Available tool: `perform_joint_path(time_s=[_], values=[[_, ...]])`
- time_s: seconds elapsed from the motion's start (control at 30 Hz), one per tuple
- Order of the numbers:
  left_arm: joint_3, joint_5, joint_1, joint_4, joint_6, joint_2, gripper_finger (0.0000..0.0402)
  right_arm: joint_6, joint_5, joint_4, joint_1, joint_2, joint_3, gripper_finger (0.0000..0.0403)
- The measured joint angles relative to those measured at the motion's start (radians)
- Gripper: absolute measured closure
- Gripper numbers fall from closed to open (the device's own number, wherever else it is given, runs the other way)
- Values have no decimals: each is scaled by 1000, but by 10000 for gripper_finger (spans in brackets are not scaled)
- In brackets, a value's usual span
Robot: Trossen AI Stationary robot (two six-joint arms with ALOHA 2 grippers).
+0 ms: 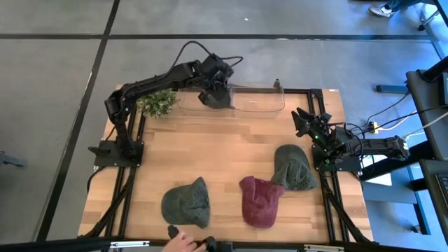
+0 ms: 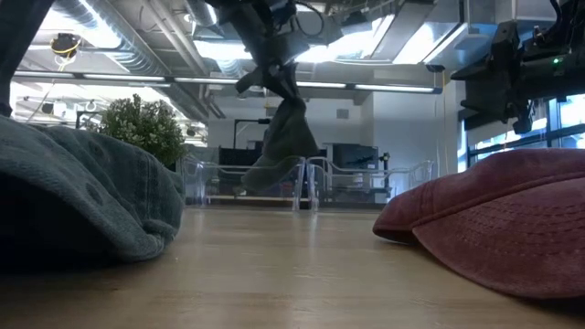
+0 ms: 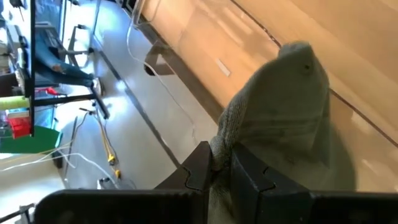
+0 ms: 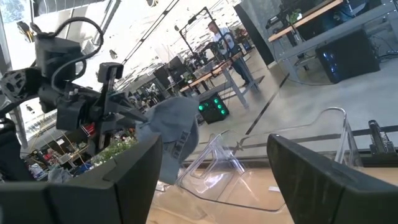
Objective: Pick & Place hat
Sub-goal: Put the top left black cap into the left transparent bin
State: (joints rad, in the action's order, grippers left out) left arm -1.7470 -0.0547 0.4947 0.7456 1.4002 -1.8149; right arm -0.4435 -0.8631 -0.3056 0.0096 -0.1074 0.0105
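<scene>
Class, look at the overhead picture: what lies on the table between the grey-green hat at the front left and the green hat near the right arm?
In the high view, the red hat lies between the grey-green hat and the green hat, touching the latter.

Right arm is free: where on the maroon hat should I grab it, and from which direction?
Judging by its pose, take the maroon hat at the crumpled crown, coming straight down. It lies flat on the table, so a side approach finds little to pinch. The right tool is open near the far right edge.

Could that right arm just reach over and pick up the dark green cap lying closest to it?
Probably yes: the right gripper is open and empty, and the dark green cap lies uncovered right beside that arm's base.
</scene>
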Motion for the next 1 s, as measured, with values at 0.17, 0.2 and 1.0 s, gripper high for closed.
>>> perform_joint_path(time_s=[0.17,0.2,1.0], values=[[-1,-8,-17,1,-2,0,372,0,0,0,0,0,0,114],[-1,-7,-17,1,0,0,371,0,0,0,0,0,0,114],[9,213,135,-79,0,-11,360,5,1,5,0,0,0,114]])
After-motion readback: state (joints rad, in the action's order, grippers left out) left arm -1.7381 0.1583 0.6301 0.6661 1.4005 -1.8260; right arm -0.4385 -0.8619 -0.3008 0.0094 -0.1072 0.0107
